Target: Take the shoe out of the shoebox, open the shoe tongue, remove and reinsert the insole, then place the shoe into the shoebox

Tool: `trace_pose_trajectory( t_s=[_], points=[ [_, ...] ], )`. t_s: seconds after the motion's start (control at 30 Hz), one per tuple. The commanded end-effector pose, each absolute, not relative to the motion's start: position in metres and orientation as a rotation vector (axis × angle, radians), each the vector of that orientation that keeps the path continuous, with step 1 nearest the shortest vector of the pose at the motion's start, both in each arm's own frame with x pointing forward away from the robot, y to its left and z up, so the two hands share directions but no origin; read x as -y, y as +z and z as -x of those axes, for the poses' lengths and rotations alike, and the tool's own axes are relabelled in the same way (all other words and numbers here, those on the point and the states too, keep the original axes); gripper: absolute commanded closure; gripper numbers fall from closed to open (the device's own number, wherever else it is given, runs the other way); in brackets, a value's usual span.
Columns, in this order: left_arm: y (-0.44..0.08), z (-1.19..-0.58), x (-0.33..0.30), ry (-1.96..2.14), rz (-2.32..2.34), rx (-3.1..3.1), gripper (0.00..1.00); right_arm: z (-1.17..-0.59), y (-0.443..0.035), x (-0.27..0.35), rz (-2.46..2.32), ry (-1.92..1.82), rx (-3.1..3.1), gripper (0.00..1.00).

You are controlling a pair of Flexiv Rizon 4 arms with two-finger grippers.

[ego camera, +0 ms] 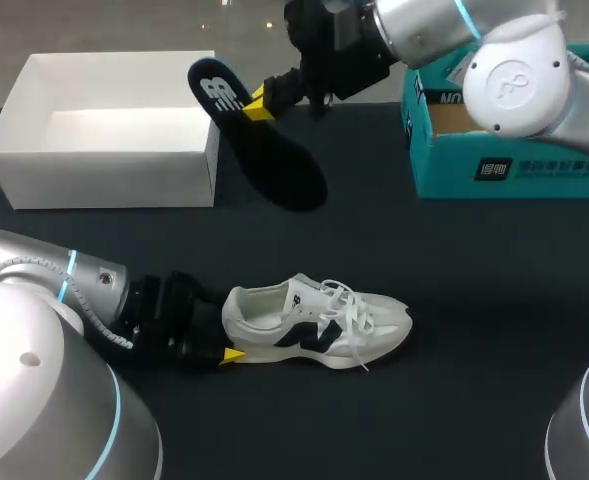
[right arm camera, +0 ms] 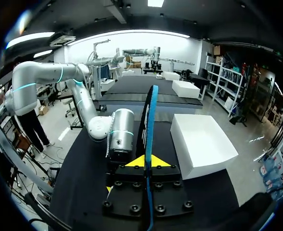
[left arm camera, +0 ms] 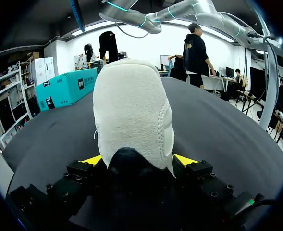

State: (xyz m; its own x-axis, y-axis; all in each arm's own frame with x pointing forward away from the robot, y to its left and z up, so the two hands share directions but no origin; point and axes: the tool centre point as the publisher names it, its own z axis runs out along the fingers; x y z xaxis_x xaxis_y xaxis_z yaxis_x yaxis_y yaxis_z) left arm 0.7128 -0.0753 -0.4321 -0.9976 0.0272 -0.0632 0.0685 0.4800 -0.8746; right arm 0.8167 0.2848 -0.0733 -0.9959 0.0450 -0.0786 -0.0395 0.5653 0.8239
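1. Our left hand (ego camera: 226, 335) sits at the near left of the tabletop (ego camera: 454, 280), clamped on the heel of the shoe (ego camera: 314, 325). In the left wrist view the two yellow tips press the heel from either side, the left hand (left arm camera: 139, 161) in the foreground.
2. The shoe is white with a dark side mark and stands on its sole near the middle of the tabletop, toe to the right, laces loose (well apart from the shoebox).
3. Our right hand (ego camera: 259, 103) is at the far middle, closed on the insole (ego camera: 264, 150), gripping it near its upper end.
4. The insole is dark, tilted, with a white mark at its upper end; its lower end hangs just right of the shoebox (ego camera: 104, 160). It does not touch the tabletop.
5. From the right wrist, the insole (right arm camera: 150, 120) shows edge-on between the tips of the right hand (right arm camera: 147, 162), with the shoebox (right arm camera: 203, 144) to one side.
6. The shoebox is white, open, at the far left.
7. A teal box (ego camera: 504, 170) stands at the far right.
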Motion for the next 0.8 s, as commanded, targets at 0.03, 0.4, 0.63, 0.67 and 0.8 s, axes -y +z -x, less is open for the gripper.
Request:
trace_pose_trajectory(
  t_s=[0.03,0.4,0.63,0.67,0.8],
  points=[
    [-0.439,-0.712,0.077,-1.577,-0.086,-2.67,1.0,-0.795,-0.046,-0.252,-0.045,1.395,-2.604,1.0],
    [-0.439,-0.712,0.077,-1.577,-0.086,-2.67,1.0,-0.789,-0.016,-0.241,-0.004,1.419,-2.485,1.0],
    [-0.439,-0.712,0.077,-1.577,-0.086,-2.67,1.0,-0.789,-0.016,-0.241,-0.004,1.419,-2.485,1.0],
    [-0.439,-0.712,0.077,-1.577,-0.086,-2.67,1.0,-0.789,-0.016,-0.241,-0.004,1.419,-2.485,1.0],
    [-0.439,-0.712,0.077,-1.577,-0.086,-2.67,1.0,-0.789,-0.016,-0.241,-0.004,1.419,-2.485,1.0]
  ],
)
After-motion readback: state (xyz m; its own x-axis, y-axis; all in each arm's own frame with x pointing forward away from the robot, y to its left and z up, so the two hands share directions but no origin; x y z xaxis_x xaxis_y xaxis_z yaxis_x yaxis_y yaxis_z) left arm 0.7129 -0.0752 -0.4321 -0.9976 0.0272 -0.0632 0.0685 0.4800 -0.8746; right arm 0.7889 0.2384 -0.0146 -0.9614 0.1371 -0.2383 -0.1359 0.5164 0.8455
